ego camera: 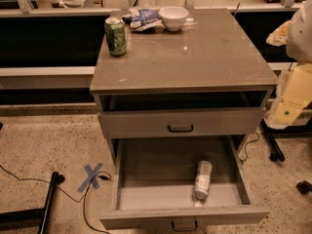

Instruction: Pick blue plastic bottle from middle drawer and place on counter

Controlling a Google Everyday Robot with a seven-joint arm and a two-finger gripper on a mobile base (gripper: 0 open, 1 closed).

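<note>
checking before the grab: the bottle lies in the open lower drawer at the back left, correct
No: in the camera view the bottle lies in the open lower drawer at the front right, not back left. The tool hangs right of the counter.

You have a green soda can [115, 36] standing upright at upper left. To its right, a crumpled snack bag [144, 18] touches a white bowl [173, 17]. On the speckled floor [44, 145], a black cable [84, 201] meets a blue tape X [92, 176].
</note>
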